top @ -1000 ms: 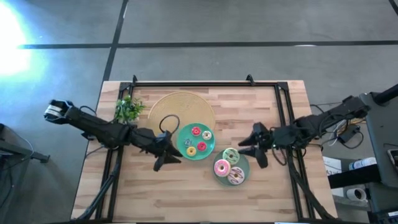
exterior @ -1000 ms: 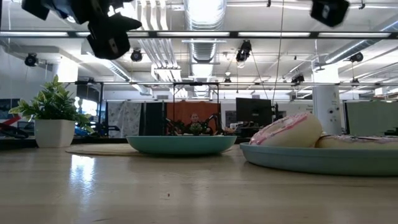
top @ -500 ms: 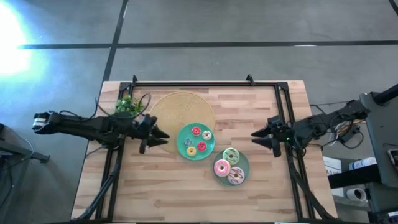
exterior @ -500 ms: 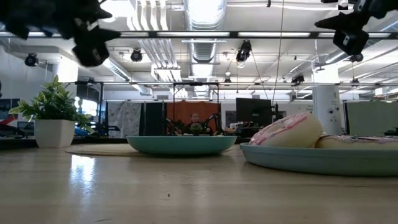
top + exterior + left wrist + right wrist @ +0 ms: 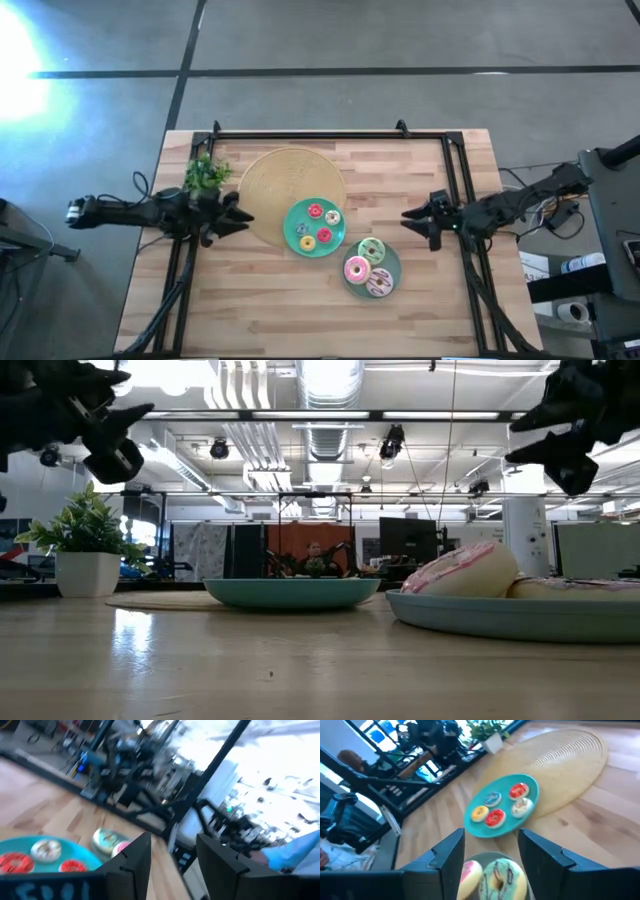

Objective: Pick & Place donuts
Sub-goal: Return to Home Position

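Several small donuts lie on a teal plate (image 5: 315,227), which also shows in the right wrist view (image 5: 502,805). A second teal plate (image 5: 392,268) carries the pink donut (image 5: 357,268), the green donut (image 5: 371,250) and the white striped donut (image 5: 379,284). My left gripper (image 5: 238,216) hovers open above the table to the left of the small-donut plate, holding nothing. My right gripper (image 5: 410,217) hovers open to the right of both plates, also holding nothing. Each wrist view shows its own fingers apart, left (image 5: 172,865) and right (image 5: 492,852).
A tan woven disc (image 5: 290,180) lies under the far-left part of the small-donut plate. A small potted plant (image 5: 205,175) stands near the far left corner. A black frame (image 5: 300,133) runs along the far and side edges. Bare wood (image 5: 280,310) fills the table on the near side of the plates.
My left gripper has drawn back from beside the small-donut plate toward the table's left edge and a little toward the far edge. My right gripper has shifted slightly away from the large-donut plate toward the far edge. The donuts and plates have stayed put.
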Robot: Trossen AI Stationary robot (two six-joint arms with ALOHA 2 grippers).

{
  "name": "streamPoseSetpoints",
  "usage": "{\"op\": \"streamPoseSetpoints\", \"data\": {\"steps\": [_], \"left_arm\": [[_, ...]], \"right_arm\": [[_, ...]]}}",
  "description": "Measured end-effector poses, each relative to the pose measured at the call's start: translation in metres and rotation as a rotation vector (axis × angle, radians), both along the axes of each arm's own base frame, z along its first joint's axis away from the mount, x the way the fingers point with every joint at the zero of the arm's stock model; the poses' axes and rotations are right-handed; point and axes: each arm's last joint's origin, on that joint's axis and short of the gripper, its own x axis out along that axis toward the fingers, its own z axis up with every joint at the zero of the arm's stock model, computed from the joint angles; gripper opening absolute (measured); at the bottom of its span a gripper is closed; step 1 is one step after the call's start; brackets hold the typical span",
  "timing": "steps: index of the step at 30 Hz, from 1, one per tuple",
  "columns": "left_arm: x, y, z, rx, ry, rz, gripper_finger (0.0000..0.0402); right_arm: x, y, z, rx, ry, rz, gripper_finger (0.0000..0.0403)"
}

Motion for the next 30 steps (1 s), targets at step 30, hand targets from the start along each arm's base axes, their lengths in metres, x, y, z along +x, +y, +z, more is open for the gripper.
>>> {"op": "streamPoseSetpoints", "data": {"steps": [30], "left_arm": [[-0.014,-0.003,-0.01,-0.392,0.055,-0.182,0.0131]], "right_arm": [[-0.006,-0.002,-0.063,-0.072,0.177,-0.001,0.0178]]}}
